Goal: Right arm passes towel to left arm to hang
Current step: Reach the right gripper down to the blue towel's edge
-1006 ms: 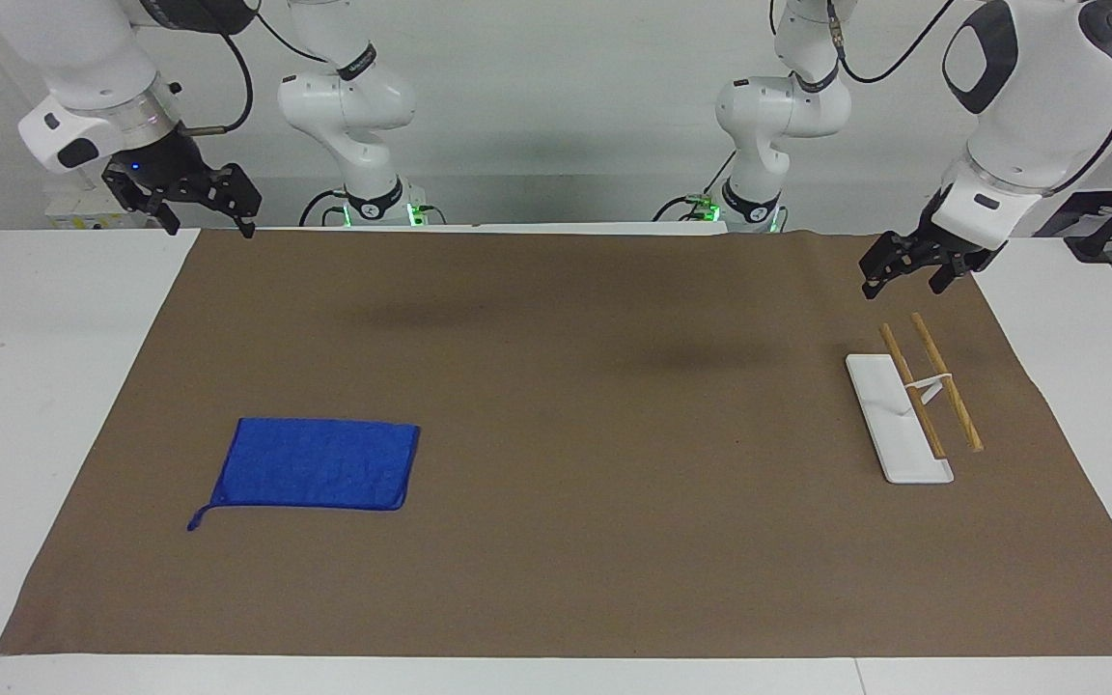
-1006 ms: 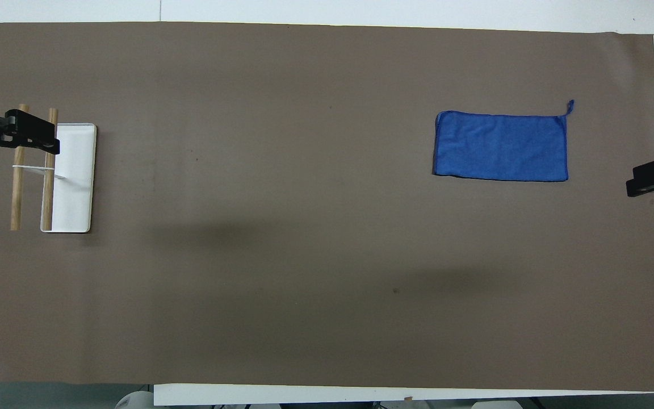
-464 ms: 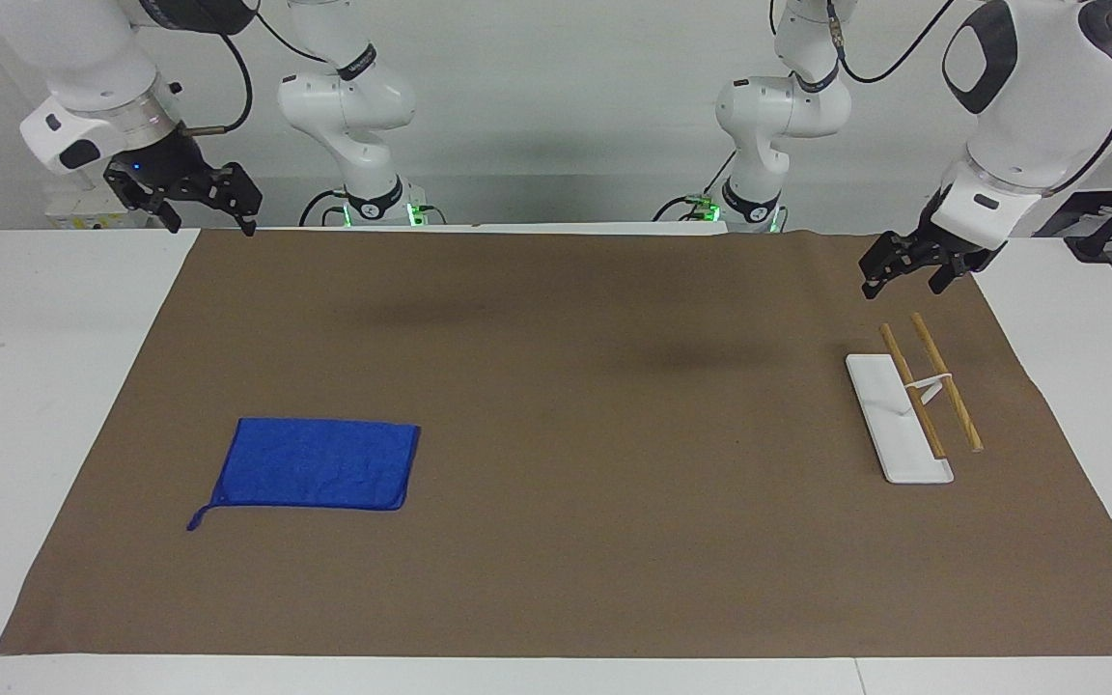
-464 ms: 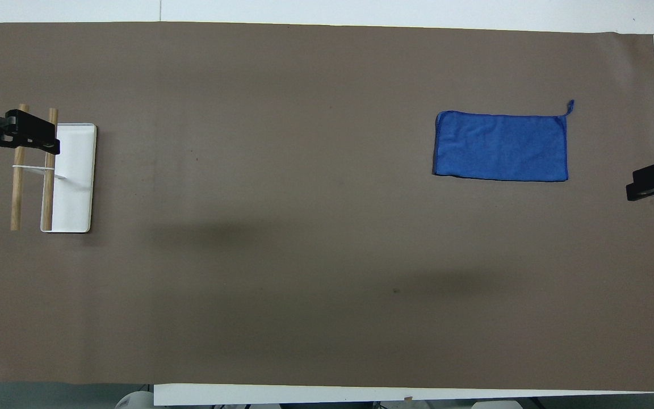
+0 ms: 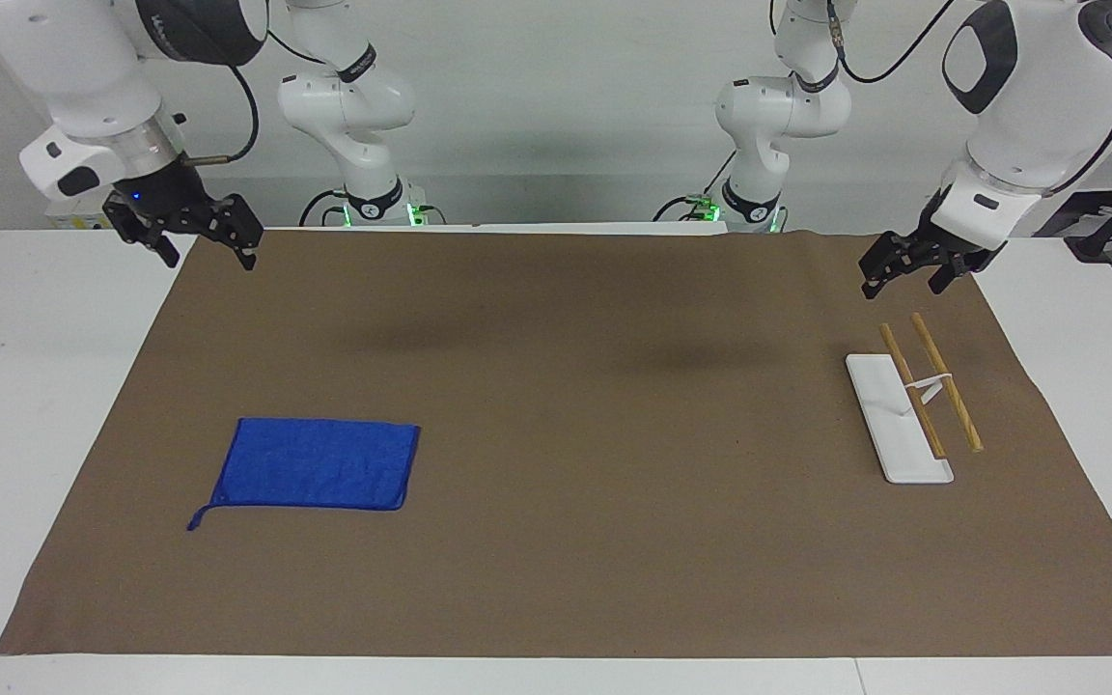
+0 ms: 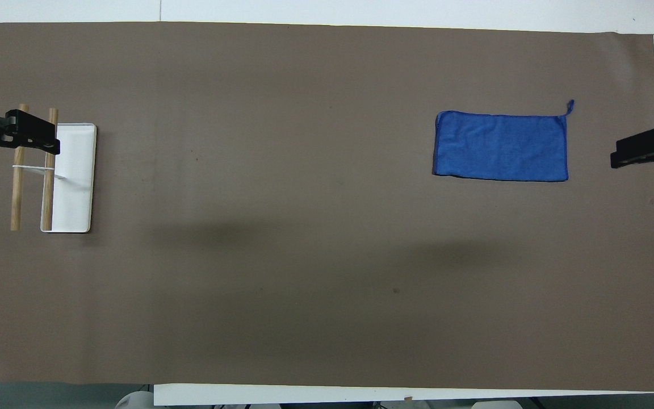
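The blue towel (image 5: 317, 463) lies flat on the brown mat (image 5: 575, 434), toward the right arm's end of the table; its little loop sticks out at one corner. The right gripper (image 5: 204, 253) hangs open above the mat's edge; the left gripper (image 5: 903, 278) hangs open above the white rack (image 5: 889, 415) with two wooden bars.

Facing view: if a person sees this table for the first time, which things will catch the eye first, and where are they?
First, the bright royal-blue rectangular terry towel, lying flat on the brown paper cover toward the right arm's end of the table. Next, the white rack with two wooden rods, standing toward the left arm's end. The black right pincer and black left pincer both hang open and empty above the cover's two short ends.
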Tool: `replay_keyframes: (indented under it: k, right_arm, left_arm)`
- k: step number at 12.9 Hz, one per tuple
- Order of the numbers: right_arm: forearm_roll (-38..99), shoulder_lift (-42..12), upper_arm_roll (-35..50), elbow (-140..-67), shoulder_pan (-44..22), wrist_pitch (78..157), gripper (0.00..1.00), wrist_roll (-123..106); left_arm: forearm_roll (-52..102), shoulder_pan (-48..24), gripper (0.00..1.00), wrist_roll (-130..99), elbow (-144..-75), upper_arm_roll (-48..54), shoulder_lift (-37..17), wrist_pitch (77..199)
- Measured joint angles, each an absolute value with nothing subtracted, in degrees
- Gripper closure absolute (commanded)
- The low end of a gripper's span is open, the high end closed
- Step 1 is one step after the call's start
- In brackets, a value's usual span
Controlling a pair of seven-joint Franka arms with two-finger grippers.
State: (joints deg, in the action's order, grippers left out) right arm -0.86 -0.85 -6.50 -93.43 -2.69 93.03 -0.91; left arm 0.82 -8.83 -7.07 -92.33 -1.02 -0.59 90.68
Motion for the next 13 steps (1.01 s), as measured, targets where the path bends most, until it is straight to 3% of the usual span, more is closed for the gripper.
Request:
replay_keyframes:
  k: [8,13]
  right_arm:
    - [2.05,-23.28,-6.22,-89.28,-3.80,111.78,0.00,-0.91]
    - [2.22,-28.99,-6.23,-91.74,-4.10,118.22,0.07,-0.91]
  left_arm:
    - [0.82,-8.83,0.01,-7.07,-92.33,-1.02,-0.59,90.68]
    - [0.82,-8.84,0.01,-7.07,-92.33,-1.01,-0.59,90.68]
